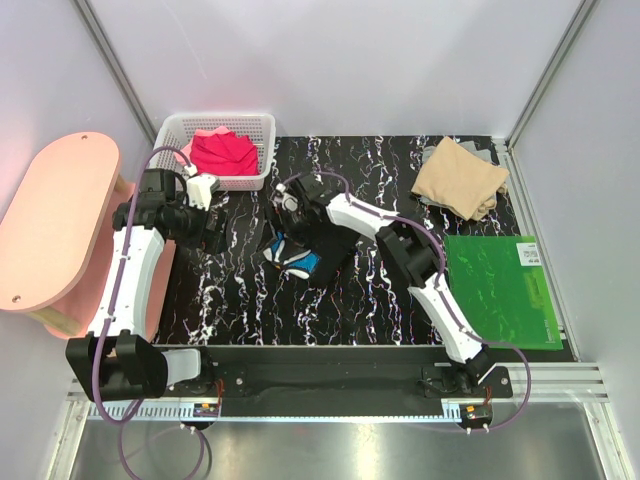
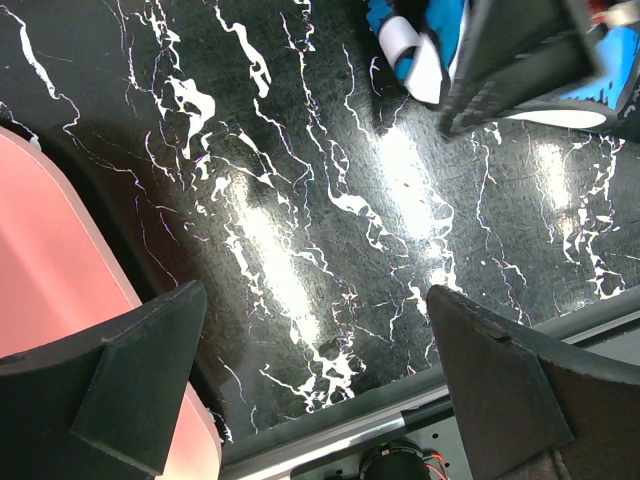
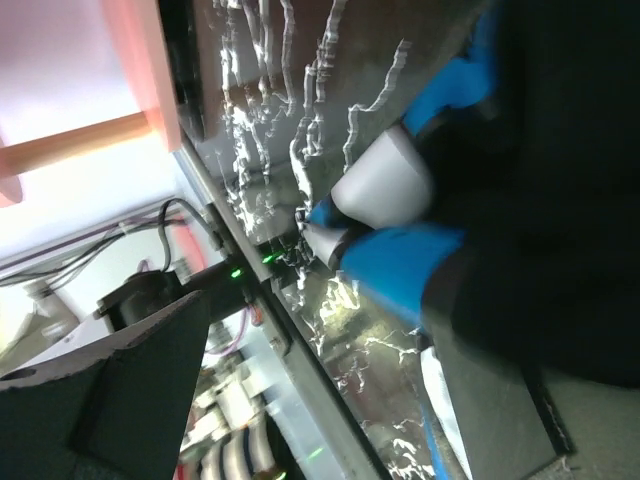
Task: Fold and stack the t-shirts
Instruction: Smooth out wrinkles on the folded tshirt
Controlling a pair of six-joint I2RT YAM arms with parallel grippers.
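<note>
The large black t-shirt point(image 1: 318, 252) lies crumpled mid-table, its blue-and-white print point(image 1: 298, 262) showing. My right gripper point(image 1: 287, 203) hovers over its far left edge; in the right wrist view point(image 3: 350, 370) the jaws stand apart, with the black fabric point(image 3: 560, 200) bunched against the right finger. My left gripper point(image 1: 212, 232) is open and empty point(image 2: 315, 390) over bare table, left of the shirt, whose print shows at the top right point(image 2: 430, 50). A folded tan t-shirt point(image 1: 460, 178) lies at the back right. Red and pink t-shirts point(image 1: 222, 152) sit in the basket.
A white mesh basket point(image 1: 262, 125) stands at the back left. A flat green board point(image 1: 500, 290) lies at the right edge. A pink side table point(image 1: 55, 230) stands left of the black marbled table, and shows in the left wrist view point(image 2: 50, 260).
</note>
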